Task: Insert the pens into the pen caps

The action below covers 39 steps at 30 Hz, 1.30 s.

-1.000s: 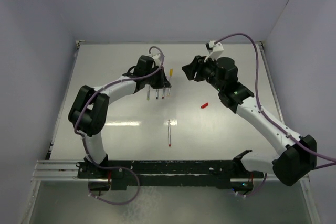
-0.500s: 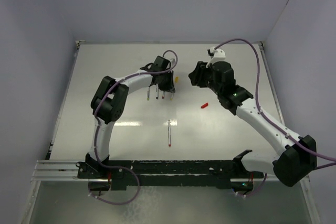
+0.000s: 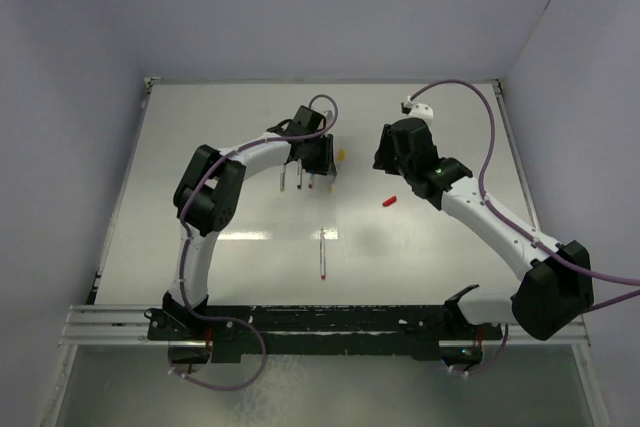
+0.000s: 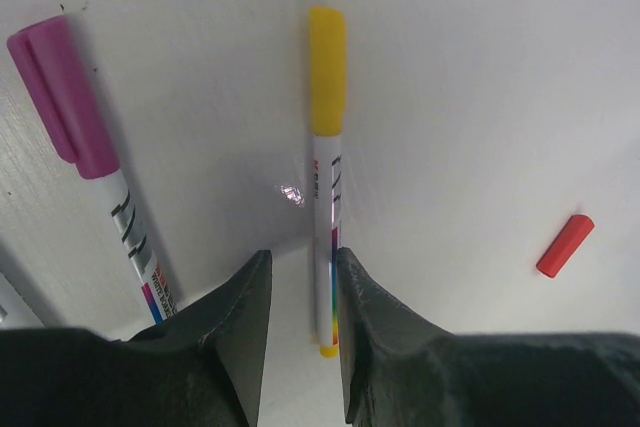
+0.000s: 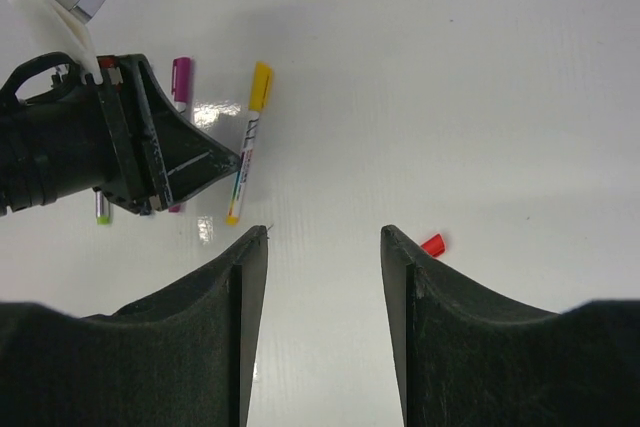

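A yellow-capped pen [image 4: 325,187] lies on the white table between the parted fingers of my left gripper [image 4: 300,262], close against the right finger [image 4: 365,297]. Nothing grips it. This pen [image 5: 247,154] also shows in the right wrist view, and its yellow cap [image 3: 340,156] pokes out beside the left gripper [image 3: 320,159] from above. A magenta-capped pen [image 4: 95,162] lies to its left. The red pen cap [image 3: 388,201] lies loose on the table. An uncapped red-tipped pen [image 3: 322,255] lies mid-table. My right gripper [image 5: 322,232] hovers open and empty, with the red cap [image 5: 433,244] just beyond its right finger.
More capped pens [image 3: 299,183] lie in a row under the left gripper. The table's raised edge [image 3: 125,187] runs along the left side and another along the right [image 3: 520,177]. The black rail with both arm bases [image 3: 320,322] spans the near edge.
The left gripper carried the yellow-capped pen to the right and down to the table, then opened off it. The right gripper swung slightly right and nearer, staying open.
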Tool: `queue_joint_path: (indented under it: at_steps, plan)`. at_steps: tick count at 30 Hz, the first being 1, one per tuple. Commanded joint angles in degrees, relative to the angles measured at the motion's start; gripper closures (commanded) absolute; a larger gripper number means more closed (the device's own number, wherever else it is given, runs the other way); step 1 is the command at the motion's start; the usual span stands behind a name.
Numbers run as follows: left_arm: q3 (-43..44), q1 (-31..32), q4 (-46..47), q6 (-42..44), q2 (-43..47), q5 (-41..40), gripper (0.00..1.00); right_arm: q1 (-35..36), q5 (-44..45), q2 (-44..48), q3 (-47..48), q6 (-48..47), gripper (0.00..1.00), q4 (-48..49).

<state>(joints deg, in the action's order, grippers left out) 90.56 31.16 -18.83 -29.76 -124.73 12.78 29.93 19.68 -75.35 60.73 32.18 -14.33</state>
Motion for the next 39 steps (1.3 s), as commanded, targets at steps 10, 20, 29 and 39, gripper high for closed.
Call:
queue_joint_path:
  at_steps: [10,20,29,39]
  plan:
    - [-2.93,1.88,-0.49,3.95,9.91,-6.6,0.63,-0.18,6.1,-2.41,-1.08,6.51,0.5,-5.71]
    - [-16.74,11.2,-6.84,7.06,23.38,-15.4,0.58,-1.45,4.49,-3.87,-5.66,12.46,0.5,-6.39]
    - [-24.01,17.77,-14.4,3.5,28.58,-20.89,0.48,-1.51,4.67,0.06,-9.29,14.64,0.51,-4.74]
    - [-24.65,22.12,-11.77,0.9,27.91,-19.73,0.42,-1.46,7.22,2.43,-11.45,14.99,0.51,-5.33]
